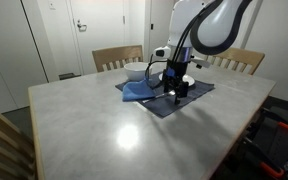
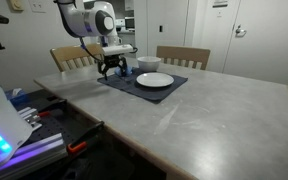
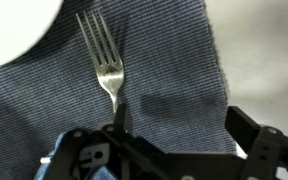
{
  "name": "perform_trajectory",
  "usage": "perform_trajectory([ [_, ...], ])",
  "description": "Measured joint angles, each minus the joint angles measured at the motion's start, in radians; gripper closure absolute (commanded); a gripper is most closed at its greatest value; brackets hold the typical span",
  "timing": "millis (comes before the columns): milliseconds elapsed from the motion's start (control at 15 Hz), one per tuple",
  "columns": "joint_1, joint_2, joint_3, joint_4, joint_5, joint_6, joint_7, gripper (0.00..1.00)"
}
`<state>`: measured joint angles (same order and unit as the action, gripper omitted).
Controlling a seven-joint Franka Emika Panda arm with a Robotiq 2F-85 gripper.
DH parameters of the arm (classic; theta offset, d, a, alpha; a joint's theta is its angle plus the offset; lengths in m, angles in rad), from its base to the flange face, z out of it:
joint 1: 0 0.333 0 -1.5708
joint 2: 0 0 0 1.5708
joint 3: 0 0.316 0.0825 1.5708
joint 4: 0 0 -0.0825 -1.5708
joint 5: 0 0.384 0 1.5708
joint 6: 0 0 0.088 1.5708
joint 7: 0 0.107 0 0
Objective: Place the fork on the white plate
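Note:
The fork point(image 3: 106, 60) lies flat on a blue-grey placemat point(image 3: 174, 60) in the wrist view, tines toward the top of the picture. Its handle runs down beside one finger of my gripper point(image 3: 179, 135), where its end is hidden. The gripper is open and low over the mat, with bare mat between the fingers. The white plate point(image 3: 14, 25) shows at the top left corner, next to the tines. In both exterior views the gripper point(image 1: 176, 88) point(image 2: 111, 70) hangs over the mat's end, beside the plate point(image 2: 154, 80). The fork's handle shows beside the blue cloth in the first exterior view, but not in the second.
A deeper white bowl point(image 2: 148, 64) point(image 1: 134, 70) stands behind the plate on the placemat point(image 2: 174, 87). A blue cloth point(image 1: 136, 92) lies on the mat by the gripper. Wooden chairs point(image 1: 117, 57) point(image 2: 183, 55) stand at the grey table's point(image 1: 104, 125) far side.

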<state>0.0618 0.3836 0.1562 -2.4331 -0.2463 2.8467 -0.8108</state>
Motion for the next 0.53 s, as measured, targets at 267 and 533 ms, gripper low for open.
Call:
perform_trajectory([
  [267,-0.051,0.052,0.024,0.054,0.0,0.0,-0.041,0.0],
  [533,-0.083,0.077,0.037,0.096,0.0,0.0,-0.08,0.05],
])
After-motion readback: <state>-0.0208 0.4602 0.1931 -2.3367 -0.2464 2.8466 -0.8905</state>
